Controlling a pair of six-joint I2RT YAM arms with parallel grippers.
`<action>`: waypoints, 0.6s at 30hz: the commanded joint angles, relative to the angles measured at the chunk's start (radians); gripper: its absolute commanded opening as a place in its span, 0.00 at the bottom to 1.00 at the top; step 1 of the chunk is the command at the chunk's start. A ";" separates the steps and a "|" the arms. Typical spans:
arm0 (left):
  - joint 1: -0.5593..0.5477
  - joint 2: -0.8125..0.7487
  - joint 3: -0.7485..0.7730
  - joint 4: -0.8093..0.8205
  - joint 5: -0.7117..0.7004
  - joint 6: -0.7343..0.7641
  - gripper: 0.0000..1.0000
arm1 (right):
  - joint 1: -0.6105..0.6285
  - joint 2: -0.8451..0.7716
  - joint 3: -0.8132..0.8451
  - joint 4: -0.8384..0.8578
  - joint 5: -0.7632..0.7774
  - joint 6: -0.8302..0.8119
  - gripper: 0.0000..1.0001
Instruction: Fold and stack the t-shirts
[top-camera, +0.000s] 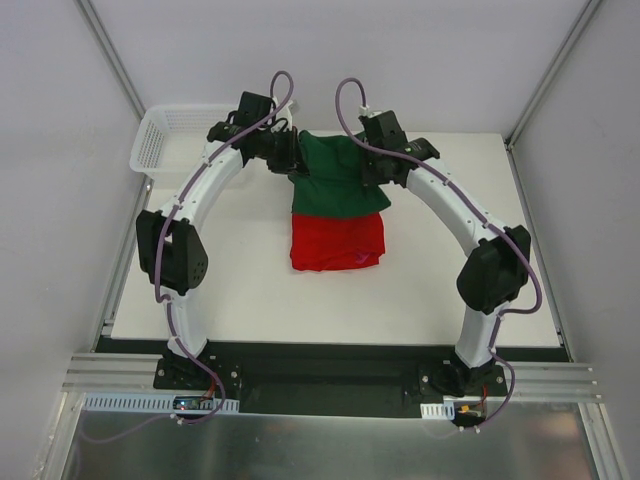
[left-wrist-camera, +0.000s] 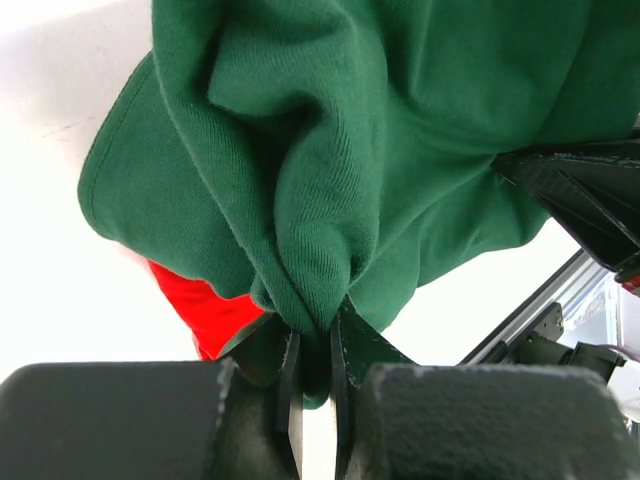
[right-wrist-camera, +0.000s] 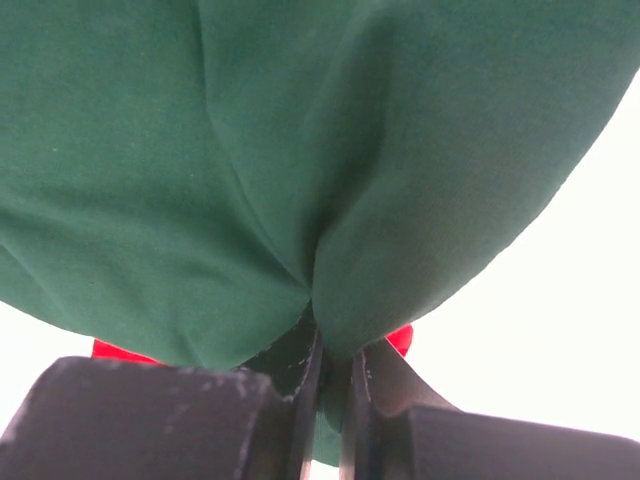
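Nearest, a folded bright red cotton t-shirt (top-camera: 337, 242) lies on the white table (top-camera: 230, 290). At its twelve o'clock, the left gripper (left-wrist-camera: 318, 340) and right gripper (right-wrist-camera: 335, 350) each pinch bunched dark green cotton t-shirt (top-camera: 335, 175), jaws nearly together. A white plastic mesh basket (top-camera: 165, 135) sits at ten o'clock.

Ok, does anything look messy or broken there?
Nothing looks broken or spilled. The green t-shirt is just scrunched, pinched by the left gripper and right gripper, hanging over the far edge of the folded red t-shirt.
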 joint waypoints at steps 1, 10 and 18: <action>0.003 -0.024 -0.020 0.015 0.049 -0.009 0.00 | -0.006 -0.034 0.001 -0.012 -0.038 0.019 0.01; -0.001 -0.080 -0.119 0.013 0.062 -0.029 0.00 | -0.004 -0.037 -0.013 -0.080 -0.066 0.022 0.01; -0.006 -0.136 -0.217 0.012 0.078 -0.038 0.00 | 0.002 -0.077 -0.061 -0.109 -0.078 0.033 0.01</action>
